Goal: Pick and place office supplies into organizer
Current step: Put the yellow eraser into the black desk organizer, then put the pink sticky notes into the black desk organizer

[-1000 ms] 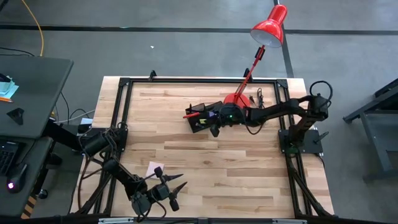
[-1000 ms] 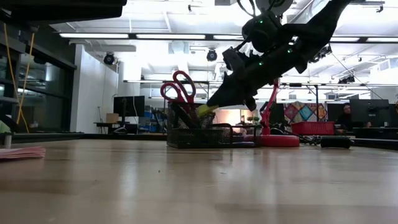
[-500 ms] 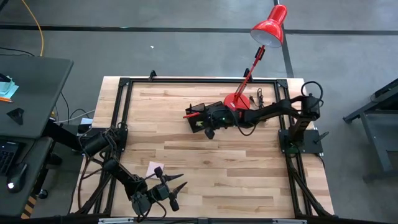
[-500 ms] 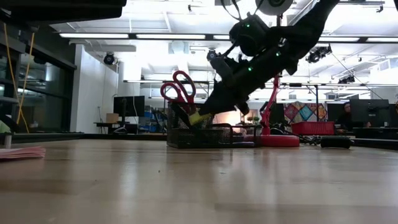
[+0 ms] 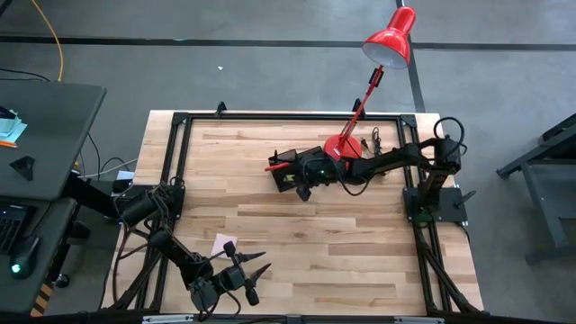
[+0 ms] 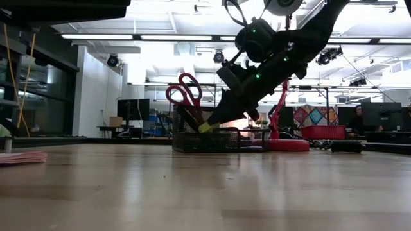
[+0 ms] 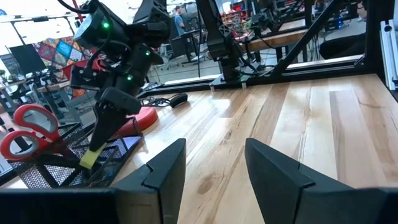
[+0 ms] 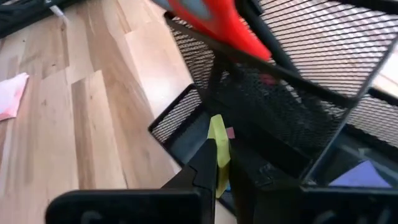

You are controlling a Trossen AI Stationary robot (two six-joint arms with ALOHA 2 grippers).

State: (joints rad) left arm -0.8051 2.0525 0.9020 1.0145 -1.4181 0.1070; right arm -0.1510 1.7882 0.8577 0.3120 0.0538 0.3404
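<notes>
Surface: wooden surface (image 5: 297, 243), mesh organizer (image 5: 295, 169) near far edge.
Right claw (image 6: 207, 126): clenched on yellow piece (image 8: 217, 148), over organizer.
Done: scissors (image 6: 183, 93) inside.
Left: pink sticky-note pad (image 5: 222, 243), near edge.
Left claw (image 5: 254, 273): parted, empty.

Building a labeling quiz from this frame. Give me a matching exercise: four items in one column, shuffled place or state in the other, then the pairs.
Items:
1. right gripper
2. left gripper
3. red-handled scissors
4. pink sticky-note pad

States:
A. lying flat on the wood table
B. open, empty, near table edge
C. upright in the black mesh organizer
D. shut on a yellow piece over the organizer

Pairs: 1-D, 2-B, 3-C, 4-A
</notes>
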